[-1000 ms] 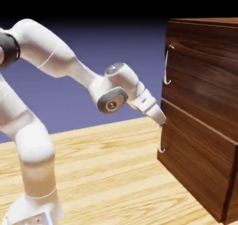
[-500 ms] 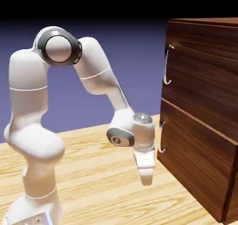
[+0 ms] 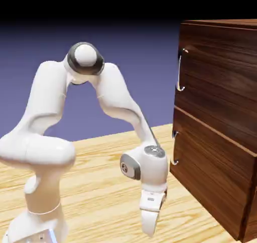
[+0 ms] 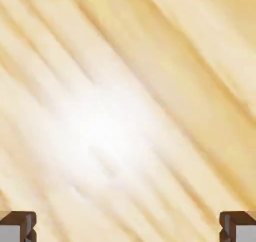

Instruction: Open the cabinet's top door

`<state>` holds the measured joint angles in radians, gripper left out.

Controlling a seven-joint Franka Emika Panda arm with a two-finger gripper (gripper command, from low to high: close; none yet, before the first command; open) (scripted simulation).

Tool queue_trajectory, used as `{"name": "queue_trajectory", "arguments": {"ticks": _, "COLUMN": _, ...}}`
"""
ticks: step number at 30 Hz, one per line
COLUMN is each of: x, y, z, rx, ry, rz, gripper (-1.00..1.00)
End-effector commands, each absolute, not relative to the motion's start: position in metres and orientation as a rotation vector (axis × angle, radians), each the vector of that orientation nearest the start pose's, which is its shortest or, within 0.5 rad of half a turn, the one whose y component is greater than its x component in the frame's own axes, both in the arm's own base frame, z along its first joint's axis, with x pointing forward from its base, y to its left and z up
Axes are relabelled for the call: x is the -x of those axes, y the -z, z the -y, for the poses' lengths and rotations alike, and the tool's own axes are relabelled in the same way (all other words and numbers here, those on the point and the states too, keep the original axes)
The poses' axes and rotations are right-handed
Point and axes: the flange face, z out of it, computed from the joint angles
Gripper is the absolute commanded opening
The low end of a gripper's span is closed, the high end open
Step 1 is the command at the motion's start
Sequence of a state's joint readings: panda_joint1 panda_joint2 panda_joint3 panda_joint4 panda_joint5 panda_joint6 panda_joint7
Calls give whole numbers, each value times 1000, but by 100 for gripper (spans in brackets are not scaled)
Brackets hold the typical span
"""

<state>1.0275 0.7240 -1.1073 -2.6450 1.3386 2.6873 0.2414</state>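
Pointing down at a pale wooden tabletop [image 3: 100,197], the robot's gripper [image 3: 149,222] has its jaws spread wide, with nothing held between them. In the hand view, the two fingertips [image 4: 19,227] sit at the bottom corners, one at each side, grey with dark brown edges. Between and beyond them is only light yellow wood, its grain running diagonally from upper left to lower right, with a bright white glare left of the middle.

In the exterior view, the white hand hangs below the wrist, tilted slightly, its lower end toward the exterior view's left. The white arm [image 3: 120,94] rises from the lower left, bends at a high dark-ringed joint, then slopes down to the right toward the wrist, which has grey round caps.

The cabinet [image 3: 216,131], boxy and dark brown with wood grain, stands at the exterior view's right, apart from the gripper. Its top door [image 3: 221,81] is the upper front panel, closed, with a thin curved silver handle [image 3: 180,70] set upright near its left edge. That handle is well above the gripper. Below is the lower panel [image 3: 211,171], with its own silver handle. Behind everything is a blue-violet backdrop [image 3: 145,61], darkening to black at the top.
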Motion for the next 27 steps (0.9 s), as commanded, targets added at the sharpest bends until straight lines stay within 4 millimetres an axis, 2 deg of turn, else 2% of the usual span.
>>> {"name": "queue_trajectory", "arguments": {"ticks": 1, "x": -353, "y": -164, "z": 156, "rx": 2372, "ry": 289, "rz": -2243, "gripper": 0}}
{"name": "queue_trajectory", "arguments": {"ticks": 5, "x": -365, "y": -195, "z": 167, "rx": 2329, "ry": 538, "rz": -2250, "gripper": 0}}
{"name": "queue_trajectory", "arguments": {"ticks": 8, "x": -379, "y": -227, "z": 167, "rx": 2291, "ry": 748, "rz": -2202, "gripper": 0}}
{"name": "queue_trajectory", "arguments": {"ticks": 11, "x": -395, "y": -264, "z": 159, "rx": 2244, "ry": 965, "rz": -2105, "gripper": 0}}
{"name": "queue_trajectory", "arguments": {"ticks": 14, "x": -411, "y": -305, "z": 140, "rx": 2189, "ry": 1174, "rz": -1961, "gripper": 0}}
{"name": "queue_trajectory", "arguments": {"ticks": 17, "x": -425, "y": -350, "z": 111, "rx": 2123, "ry": 1365, "rz": -1774, "gripper": 0}}
{"name": "queue_trajectory", "arguments": {"ticks": 20, "x": -435, "y": -397, "z": 71, "rx": 2047, "ry": 1527, "rz": -1550, "gripper": 0}}
{"name": "queue_trajectory", "arguments": {"ticks": 24, "x": -436, "y": -459, "z": 2, "rx": 1926, "ry": 1688, "rz": -1208, "gripper": 0}}
{"name": "queue_trajectory", "arguments": {"ticks": 27, "x": -423, "y": -503, "z": -59, "rx": 1820, "ry": 1764, "rz": -931, "gripper": 0}}
